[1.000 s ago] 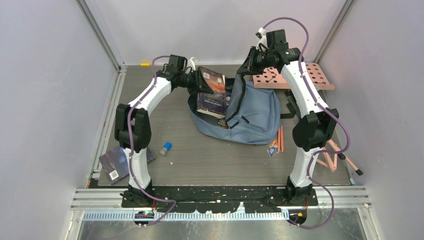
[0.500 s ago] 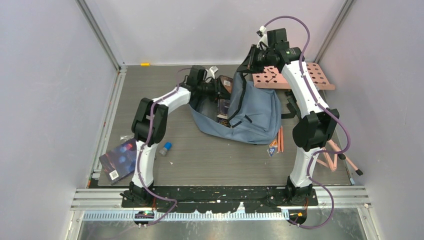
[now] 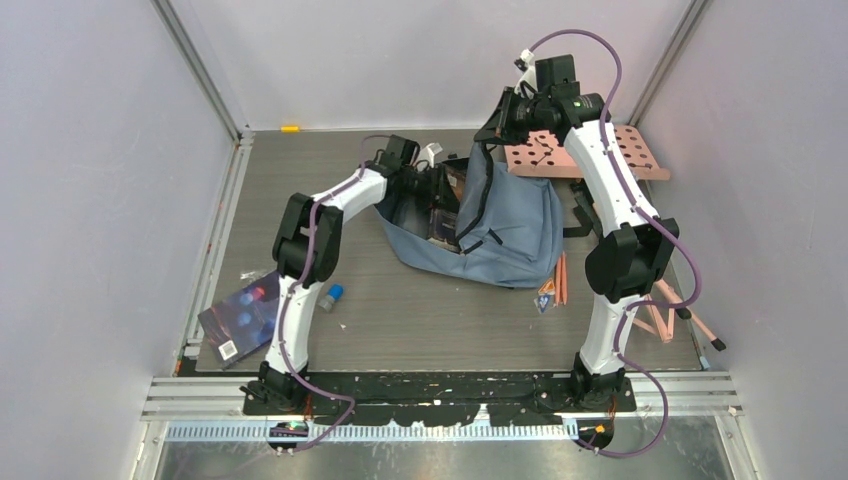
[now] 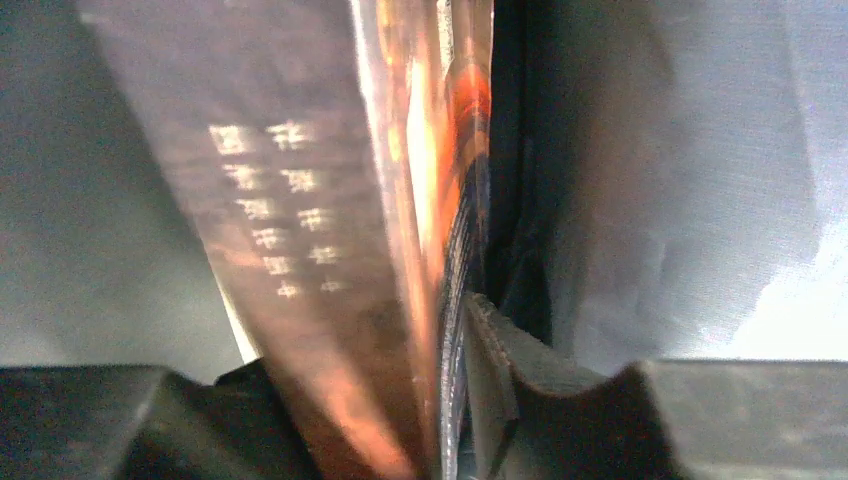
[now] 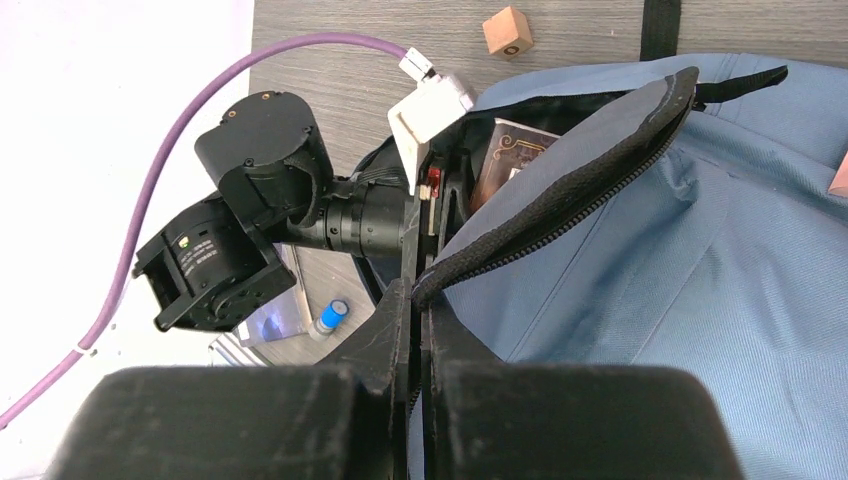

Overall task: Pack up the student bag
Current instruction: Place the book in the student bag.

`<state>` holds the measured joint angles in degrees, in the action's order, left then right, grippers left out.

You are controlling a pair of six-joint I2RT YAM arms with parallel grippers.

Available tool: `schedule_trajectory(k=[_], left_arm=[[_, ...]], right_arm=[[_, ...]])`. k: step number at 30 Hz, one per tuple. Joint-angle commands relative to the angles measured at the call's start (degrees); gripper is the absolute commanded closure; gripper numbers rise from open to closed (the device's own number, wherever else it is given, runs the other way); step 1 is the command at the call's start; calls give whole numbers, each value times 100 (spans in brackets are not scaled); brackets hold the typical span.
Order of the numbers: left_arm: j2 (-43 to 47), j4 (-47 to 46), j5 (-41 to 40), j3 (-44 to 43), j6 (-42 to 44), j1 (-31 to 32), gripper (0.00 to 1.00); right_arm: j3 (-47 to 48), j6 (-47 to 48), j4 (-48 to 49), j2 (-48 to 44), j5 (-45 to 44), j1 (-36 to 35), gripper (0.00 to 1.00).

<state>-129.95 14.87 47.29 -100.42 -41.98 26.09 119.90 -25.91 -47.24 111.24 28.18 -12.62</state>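
The grey counter [image 3: 400, 320] carries the student bag [image 3: 515, 225], which lies near its middle, just in front of a pink pegboard [image 3: 590, 150]. The right gripper [image 5: 415, 290] is pinched tight on the bag's zippered rim and holds the mouth up. The left gripper [image 3: 440, 188] reaches into that mouth with an orange book [image 4: 330, 200] between its fingers; I cannot tell whether they clamp it. Another book [image 3: 240, 318] and a blue-capped bottle [image 3: 331, 296] lie near the left arm.

pale lilac walls [image 3: 90, 200], grey wood-grain tabletop [image 3: 450, 325], aluminium corner rails [image 3: 196, 62]
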Motion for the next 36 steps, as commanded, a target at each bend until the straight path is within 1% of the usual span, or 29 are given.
schedule_trajectory(k=[1,3,4,5,7,11,13,14,16,21,22,25,26,28,36], left_arm=[[346,1575,-526,-469,1479,54,53],[409,2020,-870,-614,1754,50,42],[435,2162,-981,-658,1851,46,35],[462,2254,-1064,-680,1900,46,31],[517,2351,-1191,-681,1906,46,28],[622,2563,-1521,-647,1851,48,26],[697,2617,-1682,-603,1819,46,20],[733,2627,-1707,-568,1816,46,19],[786,2562,-1607,-473,1795,50,21],[793,1954,-1045,-125,1449,54,45],[779,1935,-1020,-134,1436,54,48],[785,1766,-929,9,1334,63,51],[770,1489,-836,93,1228,68,52],[671,1235,-676,103,1076,122,56],[-89,1237,-414,-881,1302,429,61]], right_arm=[[262,-41,458,-383,30,27,100],[227,-45,457,-391,36,31,100],[223,-46,460,-388,37,31,100],[208,-50,461,-386,38,32,99],[195,-54,458,-384,50,32,99],[185,-63,455,-381,71,31,99],[184,-63,453,-384,73,32,99],[183,-59,453,-384,73,32,99],[183,-56,453,-379,73,31,99],[188,-64,452,-351,96,32,100],[191,-63,448,-350,98,32,100],[200,-63,449,-354,80,32,99],[196,-63,456,-357,75,27,99],[185,-63,465,-358,72,31,100],[155,-44,456,-385,69,28,99]])
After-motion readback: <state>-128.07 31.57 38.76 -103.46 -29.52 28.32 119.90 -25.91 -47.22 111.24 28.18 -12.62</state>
